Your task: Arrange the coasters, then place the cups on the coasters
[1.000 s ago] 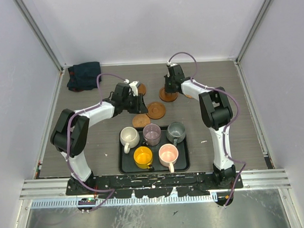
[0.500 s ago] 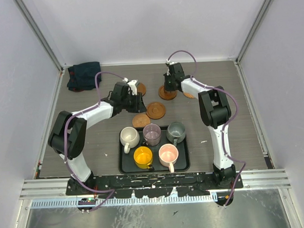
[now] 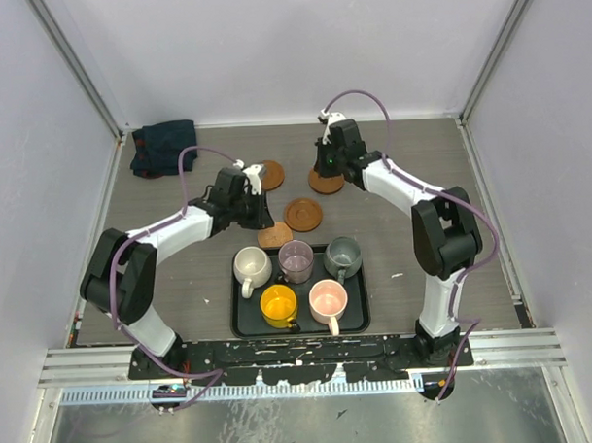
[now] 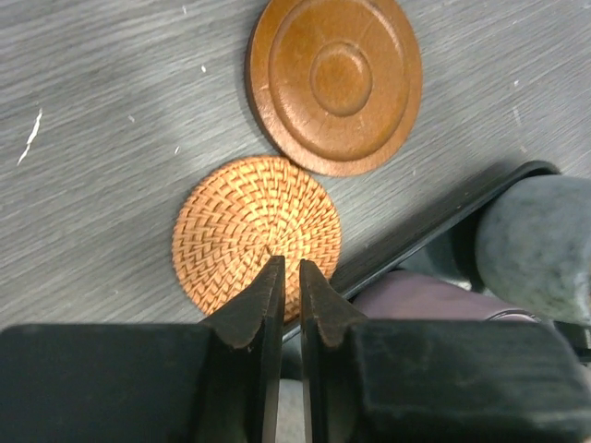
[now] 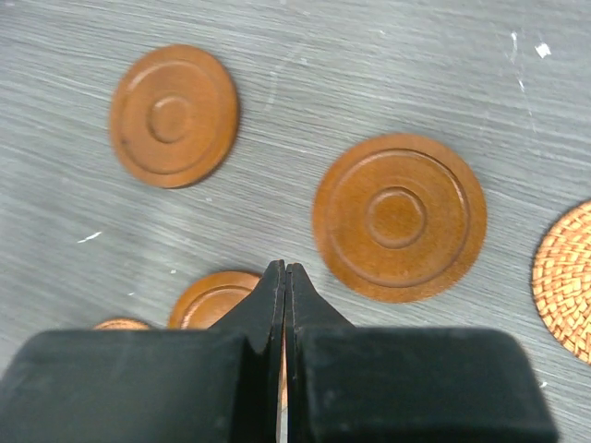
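We judge the task barely begun: the coasters lie scattered mid-table beyond the black tray, all five cups sit in that tray near the front edge, and the left gripper, fingers a slit apart, and the right gripper, pressed together, hold nothing.

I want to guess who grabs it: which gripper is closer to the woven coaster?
Left. The left gripper hangs over the woven coaster's edge, beside the tray. The right gripper is apart, by a smooth brown coaster.
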Robot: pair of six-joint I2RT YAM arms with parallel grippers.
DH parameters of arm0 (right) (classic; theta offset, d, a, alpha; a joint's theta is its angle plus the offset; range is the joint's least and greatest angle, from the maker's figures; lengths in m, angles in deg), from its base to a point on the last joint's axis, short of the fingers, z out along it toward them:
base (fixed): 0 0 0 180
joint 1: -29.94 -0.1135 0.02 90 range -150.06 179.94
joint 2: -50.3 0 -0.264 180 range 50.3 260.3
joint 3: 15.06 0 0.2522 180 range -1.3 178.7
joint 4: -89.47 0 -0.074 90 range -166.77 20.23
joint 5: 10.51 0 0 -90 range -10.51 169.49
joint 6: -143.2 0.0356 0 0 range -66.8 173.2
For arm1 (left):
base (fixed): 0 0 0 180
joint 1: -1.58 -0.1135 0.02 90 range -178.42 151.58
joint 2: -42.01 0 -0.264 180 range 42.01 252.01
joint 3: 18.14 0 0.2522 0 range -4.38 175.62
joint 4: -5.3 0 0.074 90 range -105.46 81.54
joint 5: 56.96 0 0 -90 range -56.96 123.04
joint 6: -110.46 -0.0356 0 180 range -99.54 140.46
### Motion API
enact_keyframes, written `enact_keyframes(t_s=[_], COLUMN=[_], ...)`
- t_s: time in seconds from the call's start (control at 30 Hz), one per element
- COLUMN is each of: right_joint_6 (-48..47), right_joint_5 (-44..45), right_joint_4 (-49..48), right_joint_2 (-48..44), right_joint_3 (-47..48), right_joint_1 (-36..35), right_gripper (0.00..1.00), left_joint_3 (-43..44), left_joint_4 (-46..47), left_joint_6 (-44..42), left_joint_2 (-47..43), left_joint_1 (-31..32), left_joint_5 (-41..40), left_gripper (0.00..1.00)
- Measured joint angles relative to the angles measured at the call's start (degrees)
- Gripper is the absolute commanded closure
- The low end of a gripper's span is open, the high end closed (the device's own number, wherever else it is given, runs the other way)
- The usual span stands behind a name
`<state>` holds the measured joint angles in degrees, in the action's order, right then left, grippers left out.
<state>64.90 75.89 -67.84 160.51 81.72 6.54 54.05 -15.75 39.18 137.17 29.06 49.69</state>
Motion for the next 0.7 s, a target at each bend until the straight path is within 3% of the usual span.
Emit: enact_keyframes(t_s=[0.13,0.7], right_joint_6=[-0.63,-0.52], right_joint_5=[0.26,1.05], right_joint_4=[-0.33,3.30], right_joint_2=[-2.10,-2.10], right_joint_3=[-0.70,-7.93], right_joint_1=[-2.54,-8.39], right_gripper=[0.99,0.99], left_joint_3=[-0.72,-2.69], left_joint_4=[-2.08,-2.97], left_joint_6=[-0.90,-1.42], left_joint_2=[-0.66,3.06], left_joint_1=[0.92,2.80], left_joint_5=[-2.21,-3.26], left_gripper=[1.00,0.97])
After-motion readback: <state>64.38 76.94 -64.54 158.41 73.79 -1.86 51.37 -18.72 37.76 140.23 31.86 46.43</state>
